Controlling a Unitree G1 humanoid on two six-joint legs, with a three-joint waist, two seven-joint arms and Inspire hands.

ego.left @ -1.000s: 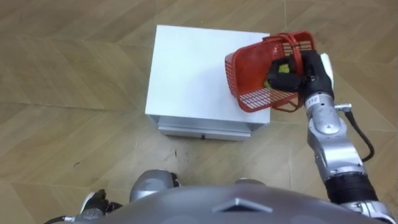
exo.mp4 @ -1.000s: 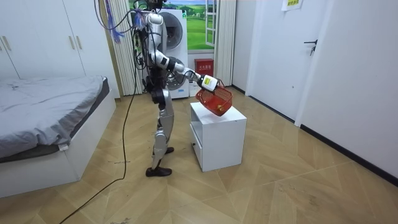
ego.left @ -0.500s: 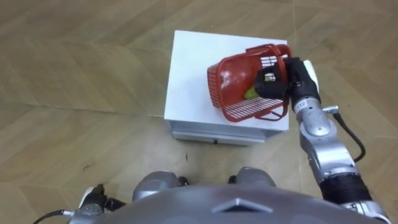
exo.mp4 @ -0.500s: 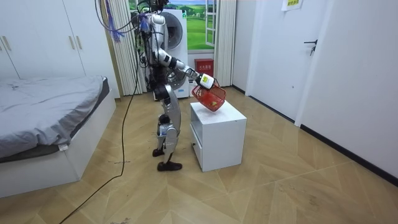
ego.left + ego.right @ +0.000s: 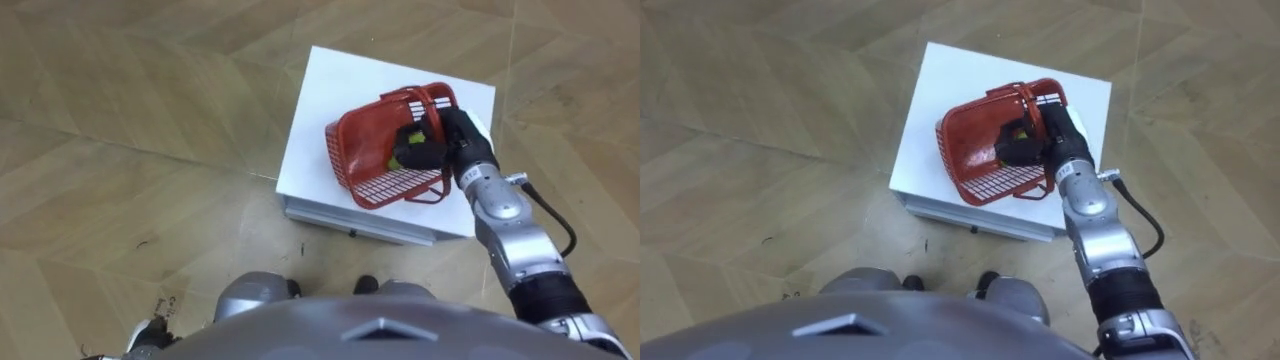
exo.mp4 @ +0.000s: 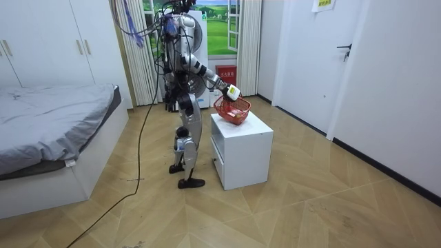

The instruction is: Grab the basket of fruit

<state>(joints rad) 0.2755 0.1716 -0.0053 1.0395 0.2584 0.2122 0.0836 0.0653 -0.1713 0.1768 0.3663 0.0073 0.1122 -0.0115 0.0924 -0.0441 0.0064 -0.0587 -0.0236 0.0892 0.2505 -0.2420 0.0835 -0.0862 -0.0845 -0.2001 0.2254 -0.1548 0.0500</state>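
I hold the red mesh fruit basket [image 5: 372, 152] by its handle with my right hand [image 5: 452, 132], fingers curled round the handle. The basket hangs tilted, its opening turned up and to the right, just over the top of the white cabinet [image 5: 328, 92]. A yellow-green fruit [image 5: 397, 156] lies inside against the wall nearest the hand. In the right eye view the basket [image 5: 980, 145] and right hand [image 5: 1057, 132] stand the same way. In the room view the basket [image 6: 232, 110] is low over the cabinet top. My left hand [image 5: 150, 334] shows small at the lower left edge.
I stand upright close to the cabinet's [image 6: 241, 153] front, which has a drawer. Wooden floor lies all round it. A bed [image 6: 48, 131] stands at the room view's left, with wardrobes and a washing machine behind me and a door [image 6: 348, 62] at the right.
The basket has come down closer to the cabinet top and hangs less tilted. In the room view I stepped nearer the cabinet. The eye view has shifted with me.
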